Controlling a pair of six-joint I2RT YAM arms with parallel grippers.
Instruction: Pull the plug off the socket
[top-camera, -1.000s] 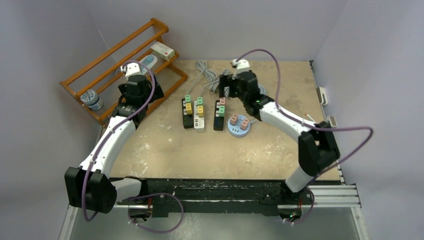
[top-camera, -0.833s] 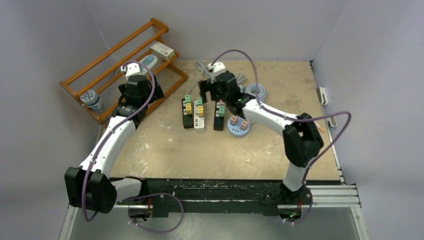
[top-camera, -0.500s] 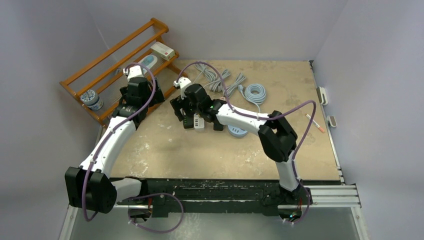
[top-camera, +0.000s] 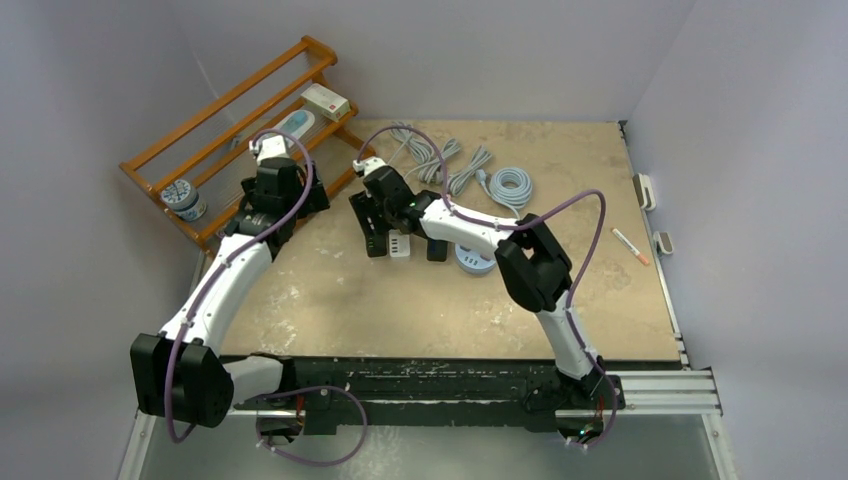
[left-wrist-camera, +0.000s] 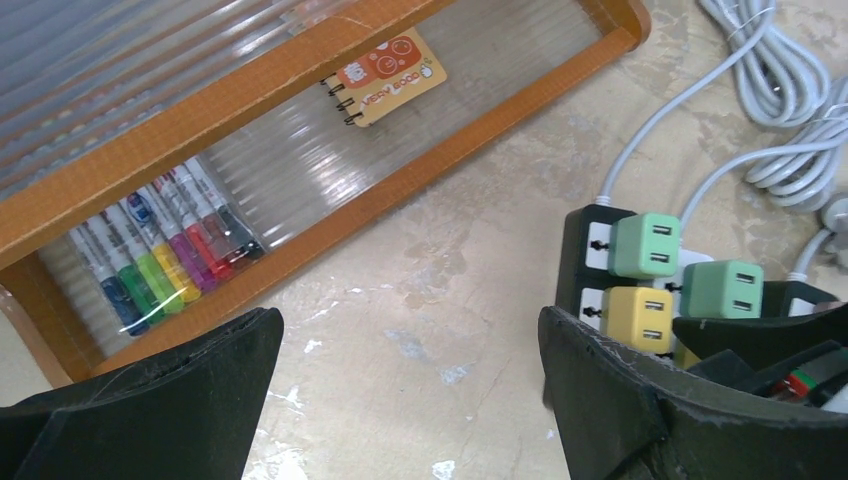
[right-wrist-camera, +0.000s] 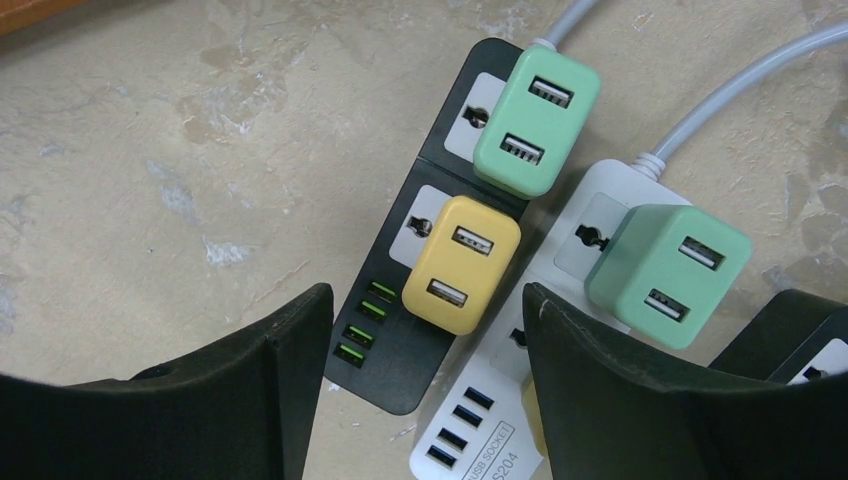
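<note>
A black power strip (right-wrist-camera: 430, 350) carries a green plug (right-wrist-camera: 535, 120) and a yellow plug (right-wrist-camera: 460, 262). Beside it lies a white strip (right-wrist-camera: 500, 430) with another green plug (right-wrist-camera: 668, 272). My right gripper (right-wrist-camera: 425, 300) hangs open just above the black strip. Its fingers (right-wrist-camera: 270, 390) stand on either side of the yellow plug with a gap to each. From the top view the right gripper (top-camera: 380, 215) covers most of these strips. My left gripper (left-wrist-camera: 410, 330) is wide open over bare table by the rack, holding nothing, left of the same yellow plug (left-wrist-camera: 638, 318).
A wooden rack (top-camera: 240, 130) at the back left holds markers (left-wrist-camera: 160, 270), a small notebook (left-wrist-camera: 390, 80) and a jar (top-camera: 185, 198). A second black strip (top-camera: 437, 248) and a round blue socket (top-camera: 470, 262) lie to the right. Grey cables (top-camera: 430, 150), a coil (top-camera: 512, 185) and a pen (top-camera: 630, 245) lie further off.
My right arm swung left from the back right of the table to the leftmost strips, and its jaws have narrowed somewhat. The left arm stayed put.
</note>
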